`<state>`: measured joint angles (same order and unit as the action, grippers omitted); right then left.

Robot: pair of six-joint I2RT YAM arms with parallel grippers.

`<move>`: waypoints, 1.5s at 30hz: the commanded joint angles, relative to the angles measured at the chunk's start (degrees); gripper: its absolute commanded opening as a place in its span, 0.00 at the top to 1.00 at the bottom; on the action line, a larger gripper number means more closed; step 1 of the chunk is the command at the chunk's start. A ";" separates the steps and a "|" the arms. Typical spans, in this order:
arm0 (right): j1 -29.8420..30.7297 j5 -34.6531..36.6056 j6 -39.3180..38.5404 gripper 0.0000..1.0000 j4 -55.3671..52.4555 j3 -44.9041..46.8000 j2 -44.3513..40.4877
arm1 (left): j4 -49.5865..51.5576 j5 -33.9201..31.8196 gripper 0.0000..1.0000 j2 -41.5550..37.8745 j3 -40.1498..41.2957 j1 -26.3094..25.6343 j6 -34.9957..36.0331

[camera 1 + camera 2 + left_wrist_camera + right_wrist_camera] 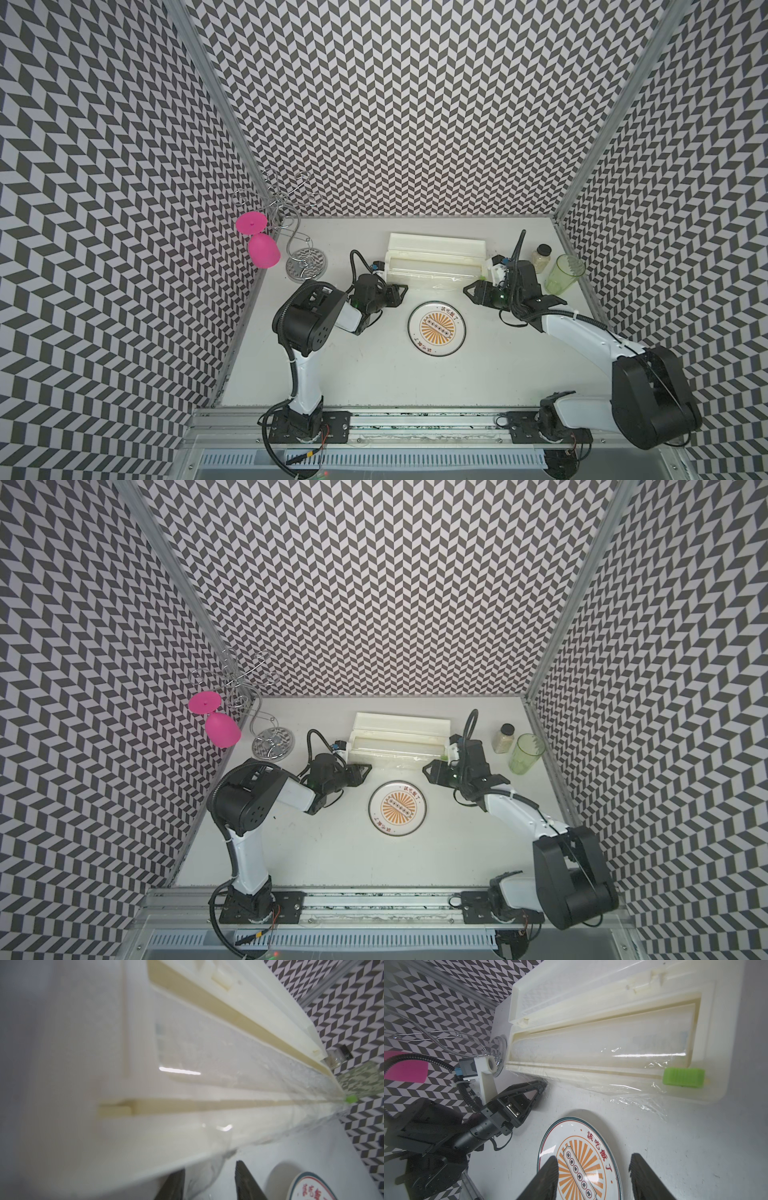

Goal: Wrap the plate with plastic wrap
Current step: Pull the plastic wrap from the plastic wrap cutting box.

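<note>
Plate: bare, flat on the worktop at centre, just near of the dispenser. No film over it.

Wrap: short wrinkled flap drawn from the dispenser, lying on the worktop between dispenser and plate. It is not seen to reach the plate and appears uncut.

Left gripper: low at the flap's left corner. In the left wrist view the jaws stand apart with crumpled film between them; no pinch shows.

Right gripper: near the flap's right end, close to the green tab. Jaws apart, nothing between them.

Stand, pink glass, jar, cup: far corners, well apart from the plate.

Progress, as judged: early. Done: film started off the roll. Left: grip both corners, draw the film across the plate, cut it, tuck the edges under the rim.
</note>
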<state>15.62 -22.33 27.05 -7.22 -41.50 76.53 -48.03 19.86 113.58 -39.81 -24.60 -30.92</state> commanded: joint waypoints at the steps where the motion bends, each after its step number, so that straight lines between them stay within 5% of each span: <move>1: -1.40 0.77 0.84 0.45 1.98 1.03 -1.59 | 0.04 2.16 0.77 0.65 0.12 0.16 -0.58; 5: -5.18 -1.28 2.32 0.47 3.23 3.10 -3.47 | 1.88 4.43 0.96 -4.74 1.57 0.91 -3.12; 10: -10.46 -7.30 5.92 0.47 6.36 6.00 -4.48 | 6.72 9.25 1.00 -14.01 4.30 1.01 -8.13; 17: -14.06 -19.00 10.09 0.35 18.37 10.08 -0.87 | 18.41 17.31 1.00 -21.93 2.03 2.02 -10.01; 23: -13.62 -20.78 8.92 0.25 25.12 11.45 3.31 | 21.47 19.93 0.99 -23.60 1.38 2.13 -10.64; 37: -10.32 -16.53 5.66 0.28 32.95 8.51 16.44 | 23.00 20.57 1.00 -25.67 1.67 2.73 -10.92; 45: -9.12 -19.78 7.61 0.31 40.31 7.79 20.32 | 23.97 20.64 1.00 -26.01 1.39 3.10 -10.30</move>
<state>5.74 -40.36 33.98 26.20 -32.69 95.90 -24.73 38.94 88.49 -37.32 -21.71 -41.67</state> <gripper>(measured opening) 0.701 0.045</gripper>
